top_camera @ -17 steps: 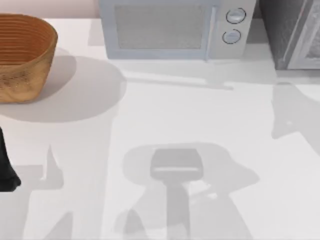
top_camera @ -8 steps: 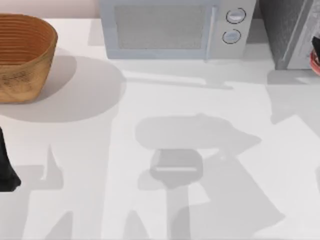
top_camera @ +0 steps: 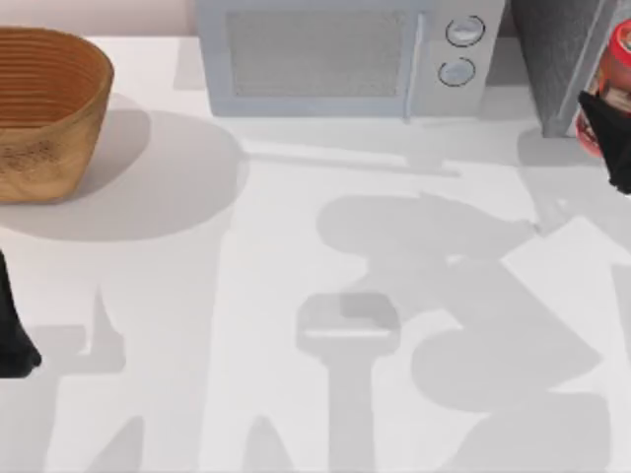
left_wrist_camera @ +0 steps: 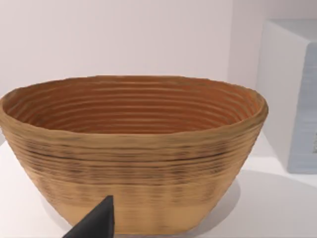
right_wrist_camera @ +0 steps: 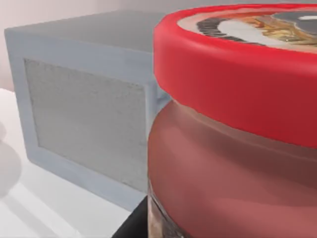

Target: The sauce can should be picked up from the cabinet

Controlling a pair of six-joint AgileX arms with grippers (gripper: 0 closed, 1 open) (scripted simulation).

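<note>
1. Sauce can [top_camera: 609,84]: a small cylinder with a red rim and reddish-brown label, seen at the far right edge of the table in the top view, in front of the cabinet [top_camera: 557,59] and overlapping its paler door panel. In the right wrist view the sauce can [right_wrist_camera: 233,148] is pressed up very close to the camera.
2. Right gripper [top_camera: 613,138]: a dark shape is seen against the lower side of the can at the right edge. It is judged to be clamped on the can, since the can is carried close under the wrist camera with a dark finger [right_wrist_camera: 131,225] beside its base.
3. Left gripper [left_wrist_camera: 96,223]: parked near the table's left edge, facing the wicker basket [left_wrist_camera: 133,153]. Whether its jaws are parted or closed cannot be told.
4. Microwave [top_camera: 340,54]: light grey, two round knobs, placed at the back between basket and cabinet; not involved.
5. Progress, as judged: the grasp appears made and the can appears drawn out of the cabinet. Remaining: the can is to be carried clear and held securely.
</note>
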